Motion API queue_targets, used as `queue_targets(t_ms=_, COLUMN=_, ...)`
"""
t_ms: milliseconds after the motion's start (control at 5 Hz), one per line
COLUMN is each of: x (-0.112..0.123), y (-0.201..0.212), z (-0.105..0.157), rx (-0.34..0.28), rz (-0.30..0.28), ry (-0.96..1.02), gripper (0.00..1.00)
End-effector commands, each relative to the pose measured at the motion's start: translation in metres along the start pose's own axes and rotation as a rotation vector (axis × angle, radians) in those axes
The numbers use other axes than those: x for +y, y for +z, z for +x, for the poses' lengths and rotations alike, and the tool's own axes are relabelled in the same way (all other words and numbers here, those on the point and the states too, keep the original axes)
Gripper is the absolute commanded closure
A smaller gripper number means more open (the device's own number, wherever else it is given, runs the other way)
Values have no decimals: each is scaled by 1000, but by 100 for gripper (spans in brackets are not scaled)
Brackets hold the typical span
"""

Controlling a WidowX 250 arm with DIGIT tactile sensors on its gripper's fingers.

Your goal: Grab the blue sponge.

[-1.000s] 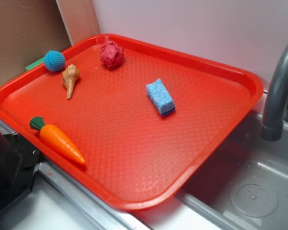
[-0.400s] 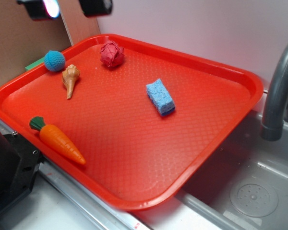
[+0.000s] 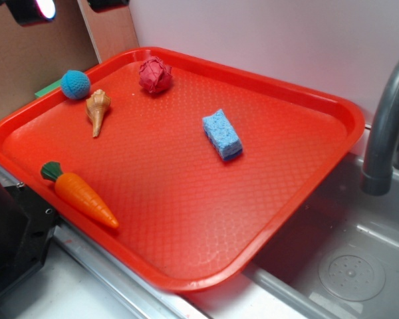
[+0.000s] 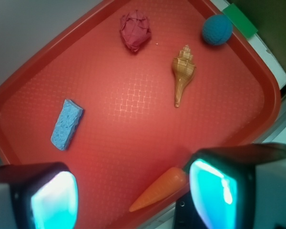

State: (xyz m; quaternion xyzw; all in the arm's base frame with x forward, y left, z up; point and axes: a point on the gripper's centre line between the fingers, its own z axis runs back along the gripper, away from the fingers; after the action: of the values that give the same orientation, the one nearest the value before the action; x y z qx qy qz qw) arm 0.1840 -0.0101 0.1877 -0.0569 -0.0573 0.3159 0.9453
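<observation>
— Where is the blue sponge (image 3: 222, 135)?

— Flat on the red tray (image 3: 186, 226), somewhat toward the tray's right edge and nearer the back rim than the front one, as the exterior view has it. It lies alone, with bare tray floor on every side. In the wrist view the blue sponge (image 4: 66, 124) sits at the left, its long side tilted.

— What else is on the tray?

— A crumpled red ball (image 3: 154, 75) by the back rim, well apart from the sponge. A teal crocheted ball (image 3: 75, 84) in the far left corner, touching or just beside the rim. Just beside it lies a tan seashell (image 3: 97, 110), pointed end toward the front. A toy carrot (image 3: 80, 194) lies along the front left edge, green top toward the left corner.

— Anything standing in the way?

— Nothing lies on the sponge or touches it. Beyond the tray's right edge there is a grey faucet (image 3: 386, 126) over a sink (image 3: 346, 266), and a green block (image 3: 48, 88) peeks out behind the far left corner.

— And the gripper?

— The gripper (image 4: 133, 191) hangs high above the front left part of the tray, over the carrot's end, well apart from the sponge. Its two fingers (image 4: 35, 195) stand wide apart with nothing between them; in the exterior view only its tips show at the top left corner.
</observation>
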Motion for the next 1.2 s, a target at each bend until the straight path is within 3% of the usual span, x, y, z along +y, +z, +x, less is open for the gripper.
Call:
queue_targets(t_ms=0, x=-36, y=-60, z=35, rx=-60, rz=-62, ry=64, gripper=0)
queue_targets(t_ms=200, x=-45, y=-90, z=44, rx=-16, rz=11, ry=109, gripper=0)
queue_targets(t_ms=400, x=-53, y=-119, z=43, rx=83, rz=99, ry=102, gripper=0)
queue_targets(t_ms=800, x=-72, y=-161, z=30, rx=150, rz=85, ry=40, gripper=0)
queue_targets(t_ms=1000, x=-67, y=-169, z=21, rx=176, rz=103, ry=55, gripper=18)
